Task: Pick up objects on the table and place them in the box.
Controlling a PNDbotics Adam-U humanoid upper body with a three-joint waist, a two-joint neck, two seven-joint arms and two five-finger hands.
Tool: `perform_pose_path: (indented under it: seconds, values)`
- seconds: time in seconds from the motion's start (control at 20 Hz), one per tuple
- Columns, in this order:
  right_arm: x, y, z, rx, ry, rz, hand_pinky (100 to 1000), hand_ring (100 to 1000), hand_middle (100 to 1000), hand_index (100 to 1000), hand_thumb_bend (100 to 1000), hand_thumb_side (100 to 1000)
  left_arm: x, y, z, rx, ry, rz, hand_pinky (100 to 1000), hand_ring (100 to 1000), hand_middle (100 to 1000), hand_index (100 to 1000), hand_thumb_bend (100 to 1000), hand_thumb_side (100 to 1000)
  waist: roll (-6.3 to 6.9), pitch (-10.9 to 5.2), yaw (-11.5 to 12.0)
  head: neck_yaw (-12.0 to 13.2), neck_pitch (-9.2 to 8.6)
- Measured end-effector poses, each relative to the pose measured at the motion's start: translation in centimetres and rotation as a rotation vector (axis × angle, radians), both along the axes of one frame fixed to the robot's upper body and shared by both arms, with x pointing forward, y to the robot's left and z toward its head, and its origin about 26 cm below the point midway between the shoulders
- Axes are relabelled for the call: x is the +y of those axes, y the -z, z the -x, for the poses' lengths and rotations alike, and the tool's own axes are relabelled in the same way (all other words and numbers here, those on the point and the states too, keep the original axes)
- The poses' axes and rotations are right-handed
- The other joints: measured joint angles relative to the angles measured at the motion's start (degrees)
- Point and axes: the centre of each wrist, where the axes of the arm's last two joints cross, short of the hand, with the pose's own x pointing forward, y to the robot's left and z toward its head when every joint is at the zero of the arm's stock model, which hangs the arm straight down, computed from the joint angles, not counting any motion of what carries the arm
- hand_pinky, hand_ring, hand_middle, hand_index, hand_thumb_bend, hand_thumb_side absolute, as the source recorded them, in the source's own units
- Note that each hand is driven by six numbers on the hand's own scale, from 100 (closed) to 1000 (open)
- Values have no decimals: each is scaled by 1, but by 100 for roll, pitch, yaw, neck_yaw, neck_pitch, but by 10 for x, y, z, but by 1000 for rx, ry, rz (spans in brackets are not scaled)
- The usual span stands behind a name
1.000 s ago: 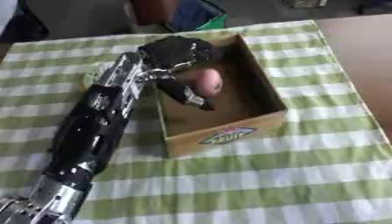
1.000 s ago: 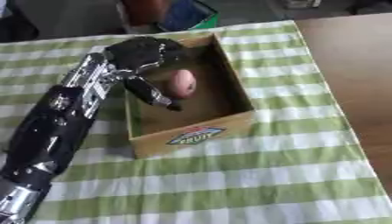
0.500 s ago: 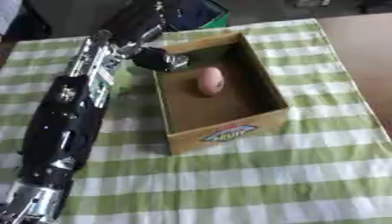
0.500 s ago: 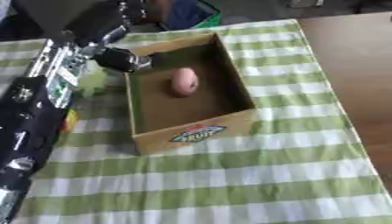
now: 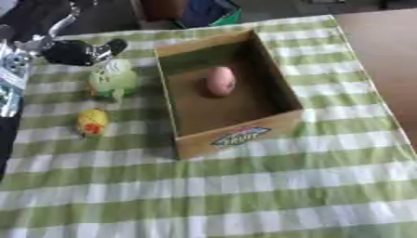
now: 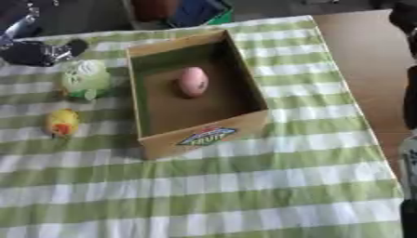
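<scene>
The table [image 5: 244,195], under a green-and-white checked cloth, carries everything; bare brown board shows along its right side. Near the middle stands the box [image 5: 281,122], an open cardboard carton with a fruit label on its near wall, open top up so that things can be dropped straight in. One pink, egg-shaped object [image 5: 220,80] already lies on the box floor towards the far end, apart from the walls, so the task looks partly done. Two things remain on the cloth left of the box: a pale green, rounded object [image 5: 112,78] just beside the box's left wall, and, nearer the camera and well clear of the box, a smaller yellow one [image 5: 92,122] with a touch of orange. The left hand [image 5: 77,51] hangs at the far left, dark and blurred, just beyond the green object and nearly over its far edge; it holds nothing that can be seen, but whether its fingers are spread or curled cannot be told. Its place suggests that the green object is the next pick, lying just on the near side of the hand, with the yellow one farther towards the camera. Dark shapes at the right edge of the right eye view may be the right arm, but no right hand can be made out.
</scene>
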Motion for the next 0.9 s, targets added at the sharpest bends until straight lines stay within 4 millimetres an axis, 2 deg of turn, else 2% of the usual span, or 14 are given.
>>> perform_pose_path:
  seconds: [0.15,0.4,0.9]
  values:
    - [-1,1,0,5,6,1,794,702,475,834,100,860,19,3,8,48,-25,-24,644,854,796,904,527,1000,-5,-1,39,-45,12]
    - [-3,3,1,14,17,-2,794,702,474,833,100,859,48,17,20,156,-36,-83,632,838,773,911,494,1000,-11,-13,78,-110,28]
    - [-5,5,2,21,35,1,798,703,471,834,100,851,71,42,24,378,-53,-93,609,821,762,902,599,1000,-34,-13,53,-155,60]
